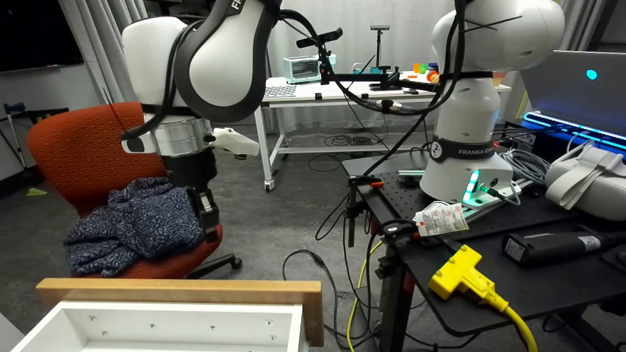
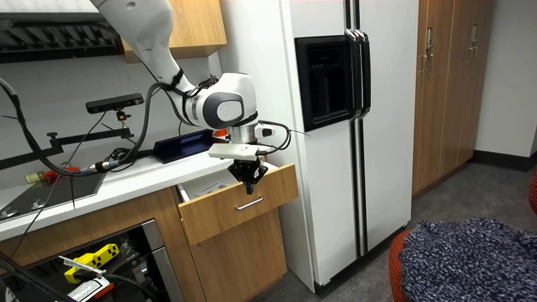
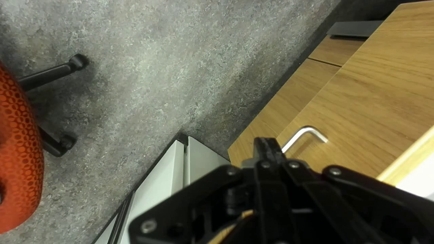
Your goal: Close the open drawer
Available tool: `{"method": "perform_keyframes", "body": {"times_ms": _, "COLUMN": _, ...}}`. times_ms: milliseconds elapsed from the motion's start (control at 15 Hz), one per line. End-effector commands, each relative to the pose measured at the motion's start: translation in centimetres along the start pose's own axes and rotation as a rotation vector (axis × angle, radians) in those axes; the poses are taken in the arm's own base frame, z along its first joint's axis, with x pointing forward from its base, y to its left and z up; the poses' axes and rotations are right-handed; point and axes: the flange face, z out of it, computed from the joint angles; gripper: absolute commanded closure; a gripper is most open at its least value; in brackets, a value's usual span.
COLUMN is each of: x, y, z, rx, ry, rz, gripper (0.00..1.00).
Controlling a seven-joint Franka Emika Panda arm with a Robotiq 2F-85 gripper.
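Observation:
The drawer [image 1: 181, 292] is pulled open, with white inner walls and a light wooden front. In an exterior view its front [image 2: 209, 216] stands out from the cabinet below the counter, with some paper inside. A silver bar handle [image 2: 249, 203] is on the front, and it also shows in the wrist view [image 3: 298, 135]. My gripper [image 2: 249, 188] is black, points down and is just in front of the drawer front, above the handle. In the wrist view the fingertips [image 3: 268, 144] are together with nothing between them. Whether they touch the drawer front cannot be told.
A white refrigerator [image 2: 331, 188] stands beside the drawer cabinet. A white countertop [image 2: 138, 184] runs above it. An orange chair [image 1: 88, 142] with a dark knitted garment [image 1: 142, 225] stands near the arm. A black table [image 1: 489, 288] carries the robot base and a yellow power splitter [image 1: 457, 274].

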Motion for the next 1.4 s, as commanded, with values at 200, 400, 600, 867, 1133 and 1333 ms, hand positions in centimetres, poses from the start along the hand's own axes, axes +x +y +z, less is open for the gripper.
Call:
{"method": "perform_keyframes", "body": {"times_ms": 200, "x": 0.1, "y": 0.0, "z": 0.0, "rx": 0.000, "ry": -0.001, "rz": 0.000, "gripper": 0.99}}
{"method": "perform_keyframes", "body": {"times_ms": 400, "x": 0.2, "y": -0.3, "z": 0.3, "rx": 0.007, "ry": 0.003, "rz": -0.007, "gripper": 1.00}}
{"method": "perform_keyframes", "body": {"times_ms": 600, "x": 0.6, "y": -1.1, "z": 1.2, "rx": 0.024, "ry": 0.007, "rz": -0.027, "gripper": 1.00}}
{"method": "perform_keyframes", "body": {"times_ms": 867, "x": 0.9, "y": -2.1, "z": 2.0, "rx": 0.070, "ry": 0.017, "rz": -0.044, "gripper": 1.00}}
{"method": "perform_keyframes", "body": {"times_ms": 1133, "x": 4.5, "y": -2.4, "z": 3.6, "rx": 0.093, "ry": 0.055, "rz": -0.071, "gripper": 1.00}}
{"method": "perform_keyframes", "body": {"times_ms": 1333, "x": 7.4, "y": -2.7, "z": 4.5, "rx": 0.112, "ry": 0.086, "rz": -0.081, "gripper": 1.00}}
